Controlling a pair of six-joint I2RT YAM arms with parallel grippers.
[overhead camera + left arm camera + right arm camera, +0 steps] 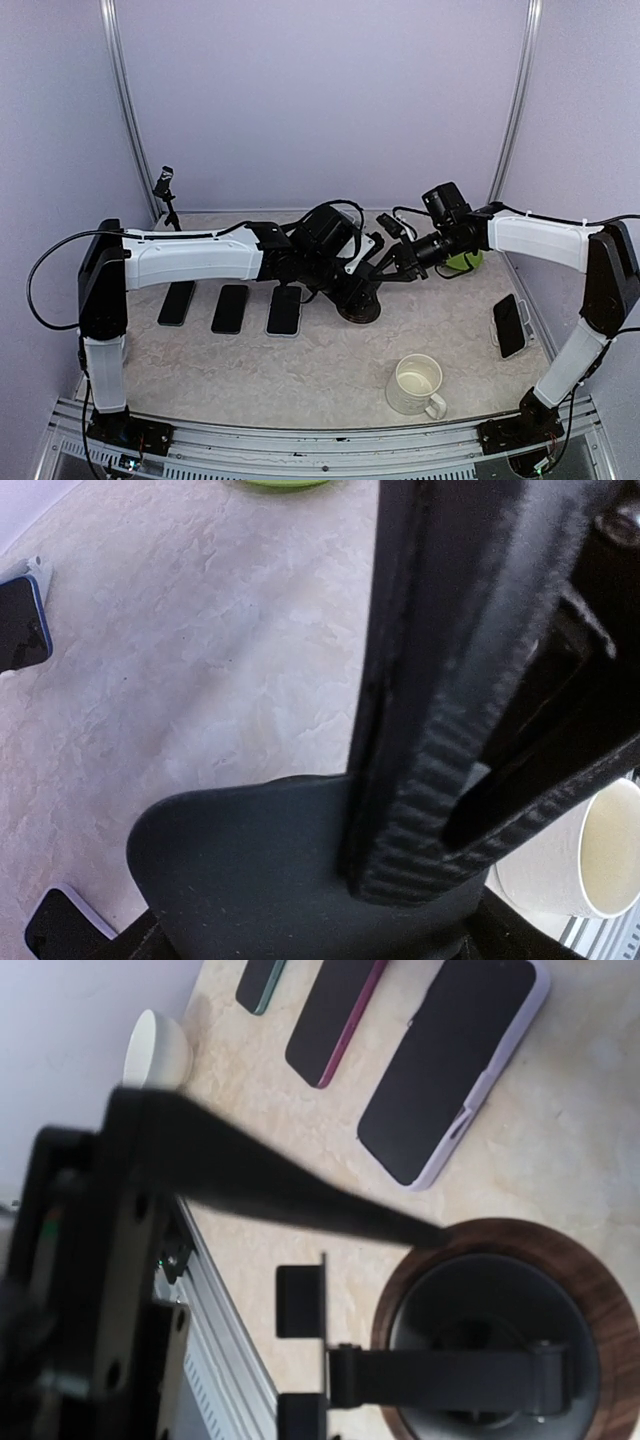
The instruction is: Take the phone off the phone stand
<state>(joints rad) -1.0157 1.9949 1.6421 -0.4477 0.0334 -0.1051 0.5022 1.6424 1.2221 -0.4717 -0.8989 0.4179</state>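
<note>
Three phones [230,308] in a row, two phones [510,325] apart, one phone stand [358,310]

There were five phones on the tabletop [330,370]: a row of three phones [230,308] on the left side, a single phone [510,325] on the right side and another at the back. There was one stand [358,305], one mug [415,385] and one green dish [462,262]. There were two arms, the left arm [190,255] and the right arm [540,238]. One small tripod [167,195] stood at the back. One white thing [357,250] was above the stand.
</note>
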